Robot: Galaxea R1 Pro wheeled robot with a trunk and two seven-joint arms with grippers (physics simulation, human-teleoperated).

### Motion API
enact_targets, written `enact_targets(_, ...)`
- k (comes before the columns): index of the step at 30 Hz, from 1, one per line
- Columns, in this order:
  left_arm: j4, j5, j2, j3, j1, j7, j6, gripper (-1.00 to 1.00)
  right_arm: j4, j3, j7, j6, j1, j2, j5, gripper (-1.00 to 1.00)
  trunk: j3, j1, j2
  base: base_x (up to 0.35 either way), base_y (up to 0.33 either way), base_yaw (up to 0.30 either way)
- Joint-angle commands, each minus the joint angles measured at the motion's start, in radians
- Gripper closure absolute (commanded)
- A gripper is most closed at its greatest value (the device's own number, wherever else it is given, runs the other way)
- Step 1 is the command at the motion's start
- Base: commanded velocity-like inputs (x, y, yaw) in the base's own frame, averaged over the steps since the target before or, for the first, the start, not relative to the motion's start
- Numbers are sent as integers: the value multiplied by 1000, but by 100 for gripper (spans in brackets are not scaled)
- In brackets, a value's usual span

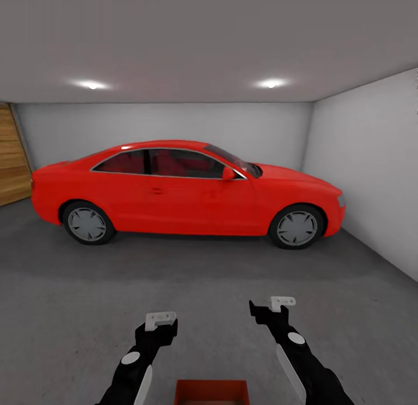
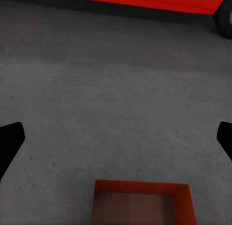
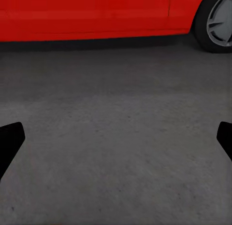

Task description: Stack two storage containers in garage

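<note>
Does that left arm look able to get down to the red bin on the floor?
Probably yes. The storage container sits open on the concrete floor below and to the right of the left gripper, whose jaws are spread wide, and nothing lies between them.

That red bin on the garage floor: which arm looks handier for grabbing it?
Probably the left. The bin lies between both arms, but the left gripper sits slightly nearer, and its wrist view shows the bin at the bottom edge. The right gripper faces bare floor.
</note>
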Motion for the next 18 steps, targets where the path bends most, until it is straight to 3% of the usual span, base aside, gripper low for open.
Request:
enact_targets(1,-1,-3,0,-1,0,5,5,-100,-2,4,-7,5,0,-1,-10,-100,4,-3,7,0,0,0)
enact_targets(6,-1,-3,0,-1,0,5,5,-100,-2,4,-7,7,0,-1,-10,-100,22,-23,42,0,0,0)
enact_targets(18,-1,-3,0,-1,0,5,7,-100,-3,2,-7,7,0,-1,-10,-100,23,-23,42,0,0,0)
